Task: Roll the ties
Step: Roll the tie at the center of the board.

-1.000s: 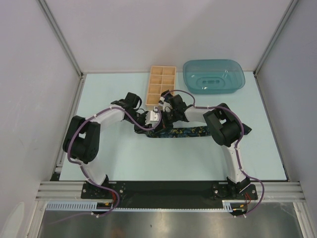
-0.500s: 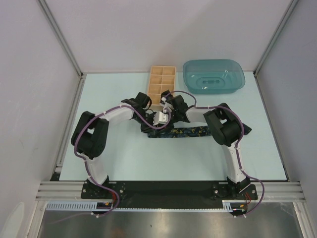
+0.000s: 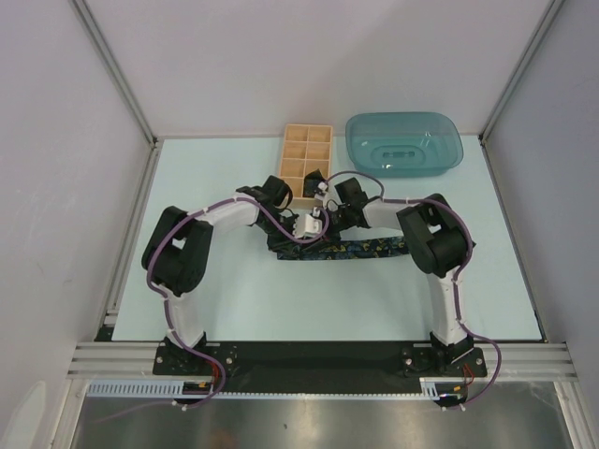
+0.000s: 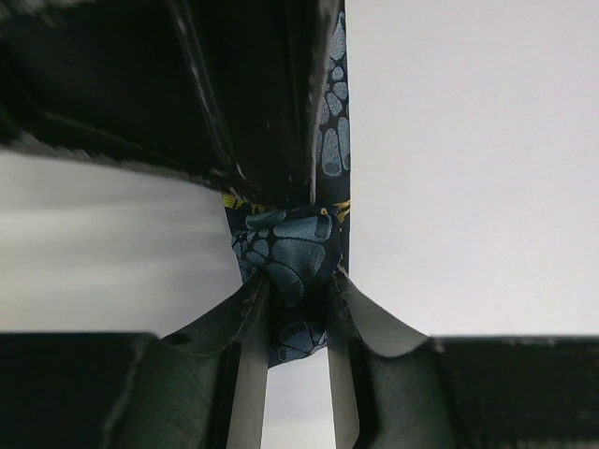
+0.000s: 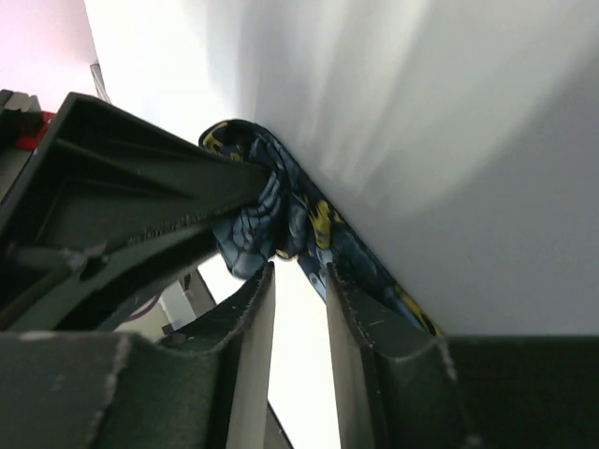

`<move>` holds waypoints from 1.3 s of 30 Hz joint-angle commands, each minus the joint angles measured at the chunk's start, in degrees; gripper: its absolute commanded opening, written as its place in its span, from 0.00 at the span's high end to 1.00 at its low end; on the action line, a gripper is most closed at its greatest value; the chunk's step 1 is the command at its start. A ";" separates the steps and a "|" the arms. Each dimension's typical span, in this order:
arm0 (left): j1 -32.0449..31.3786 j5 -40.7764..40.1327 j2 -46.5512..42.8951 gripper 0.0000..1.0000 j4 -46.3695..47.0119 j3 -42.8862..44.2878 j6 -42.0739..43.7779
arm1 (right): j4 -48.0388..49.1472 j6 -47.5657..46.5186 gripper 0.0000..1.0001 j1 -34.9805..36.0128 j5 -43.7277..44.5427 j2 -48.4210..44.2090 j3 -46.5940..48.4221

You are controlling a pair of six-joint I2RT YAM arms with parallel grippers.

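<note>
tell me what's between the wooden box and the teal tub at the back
Nothing but a narrow bare strip of table. The wooden box and the teal tub stand apart, as the top view shows.

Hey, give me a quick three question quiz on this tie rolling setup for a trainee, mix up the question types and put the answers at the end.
1. True or false: the tie lies inside the teal tray.
2. In the top view, the wooden box stands: A) right of the tray, B) left of the tray, C) on top of the tie.
3. Which gripper has the tie's bunched end pinched between its fingers?
Key: 1 false, it lies on the table; 2 B; 3 the left gripper.
</note>
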 commanded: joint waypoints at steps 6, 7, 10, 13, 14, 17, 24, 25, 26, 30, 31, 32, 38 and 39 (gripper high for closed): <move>-0.47 -3.52 3.07 0.69 -2.57 0.06 1.21 | 3.13 6.59 0.63 -0.71 -3.36 -4.53 -2.23; -0.39 -3.44 3.07 0.69 -2.48 0.06 1.12 | 4.01 6.94 0.62 -0.28 -3.37 -4.44 -2.32; -0.39 -3.61 3.07 0.69 -2.48 -0.11 1.29 | 5.69 8.87 0.61 0.43 -3.54 -3.47 -2.49; -0.39 -3.61 3.07 0.68 -2.31 -0.29 1.21 | 8.76 10.11 0.61 1.13 -3.45 -2.68 -2.23; -0.47 -3.61 2.90 0.67 -2.39 -0.29 1.29 | 8.94 10.11 0.60 1.31 -3.37 -2.51 -1.88; -0.39 -3.08 2.72 0.66 -2.22 -0.37 1.38 | 8.77 9.67 0.66 1.57 -2.14 -1.45 -1.18; -0.03 -1.77 1.31 0.52 -1.61 -0.73 1.12 | 6.49 6.69 0.93 1.40 -0.03 0.92 -0.65; 0.49 -1.42 0.96 0.49 -1.52 -0.73 0.77 | 6.48 5.55 1.00 1.22 0.23 1.10 -0.65; 0.84 -0.46 0.35 0.46 -1.34 -0.64 0.24 | 4.83 5.10 1.00 0.96 0.67 1.01 -0.65; 3.39 3.68 -2.37 0.29 -0.82 -0.29 -0.12 | 2.01 2.99 1.00 0.17 1.64 1.10 -0.83; 4.09 4.29 -2.90 0.27 0.14 -0.81 -0.03 | 1.57 2.29 1.00 -0.09 1.73 1.10 -0.91; 4.18 4.73 -3.95 0.25 0.76 -1.16 -0.11 | 1.21 1.85 1.00 -0.10 1.73 1.10 -1.00; 2.78 4.39 -4.40 0.17 4.28 -1.43 -0.20 | 0.42 1.50 1.00 0.08 1.82 1.10 -0.83; 2.26 4.30 -3.97 0.17 4.20 -1.26 -0.12 | 0.42 1.41 1.00 0.08 1.91 1.10 -0.65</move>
